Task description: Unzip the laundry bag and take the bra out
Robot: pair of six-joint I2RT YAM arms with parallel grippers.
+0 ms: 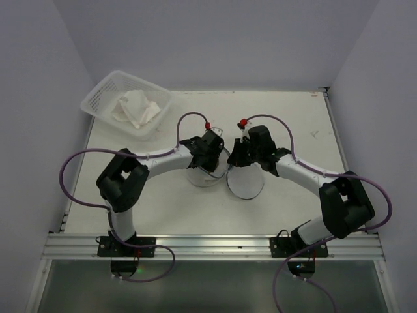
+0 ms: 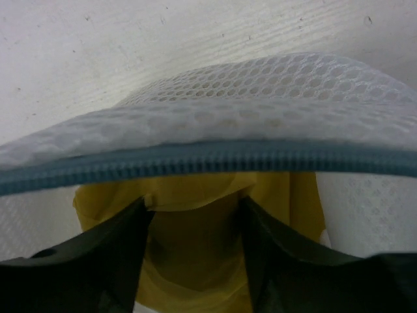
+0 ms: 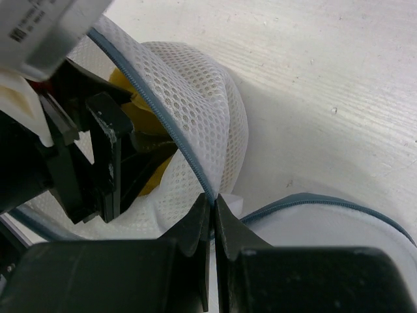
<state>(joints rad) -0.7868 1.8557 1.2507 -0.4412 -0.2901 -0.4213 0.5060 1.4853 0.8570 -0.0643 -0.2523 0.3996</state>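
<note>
The laundry bag lies unzipped at the table's middle, its second mesh half spread flat to the right. In the left wrist view the grey-blue zipper rim arches over a yellow bra inside the pod. My left gripper reaches in under the rim, its fingers apart on either side of a fold of the bra. My right gripper is shut on the zipper rim of the bag and holds that edge up. The bra shows yellow behind the left gripper's fingers.
A white plastic lattice basket with crumpled white cloth stands at the back left. Both arms meet over the bag, their purple cables looping outwards. The flat half of the bag lies right of my right fingers.
</note>
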